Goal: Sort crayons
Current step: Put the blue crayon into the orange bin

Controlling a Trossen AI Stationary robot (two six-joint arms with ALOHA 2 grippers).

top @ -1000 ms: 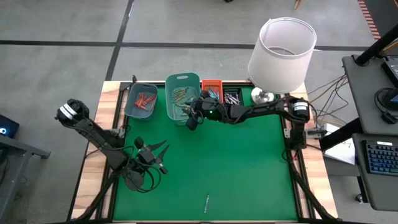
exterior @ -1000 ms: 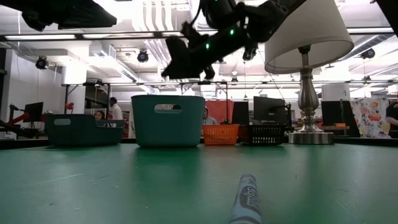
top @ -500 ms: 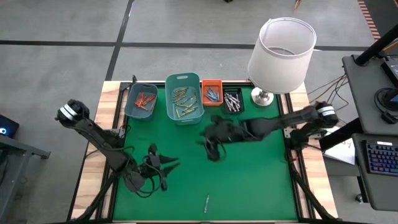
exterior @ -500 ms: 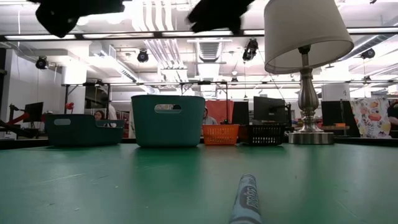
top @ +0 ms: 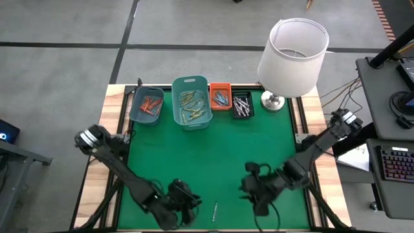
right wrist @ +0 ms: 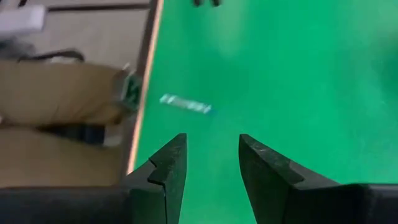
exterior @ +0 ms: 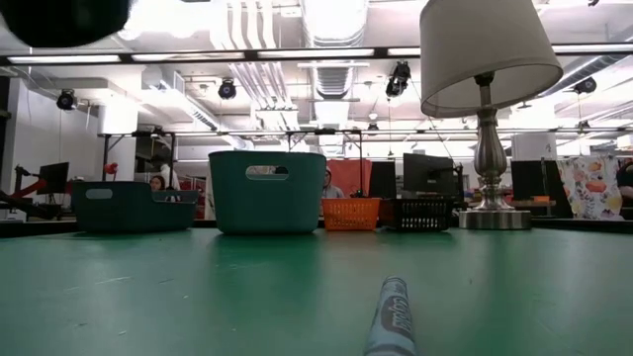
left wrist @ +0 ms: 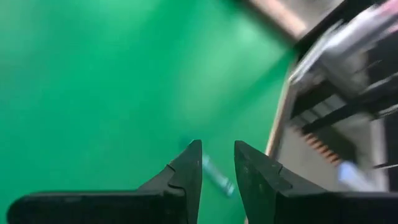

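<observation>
Green table (top: 213, 155), seen from above. Lone crayon (top: 215, 208) lying flat at 6 o'clock, near the front edge. Left end effector (top: 184, 202) just beside it at 9 o'clock, fingers narrowly parted, empty. Right end effector (top: 255, 193) near it at 2 o'clock, fingers moderately apart, empty. Sorted crayons (top: 194, 105) in bins (top: 191, 84) at 12 o'clock.

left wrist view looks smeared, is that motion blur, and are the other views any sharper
Left wrist view: the green mat, table edge and crayon are smeared, seemingly by motion, while the left gripper stays crisp. Right wrist view: milder blur, crayon soft. Low view: the near crayon looks out of focus, bins sharp. High view: sharp overall.
</observation>
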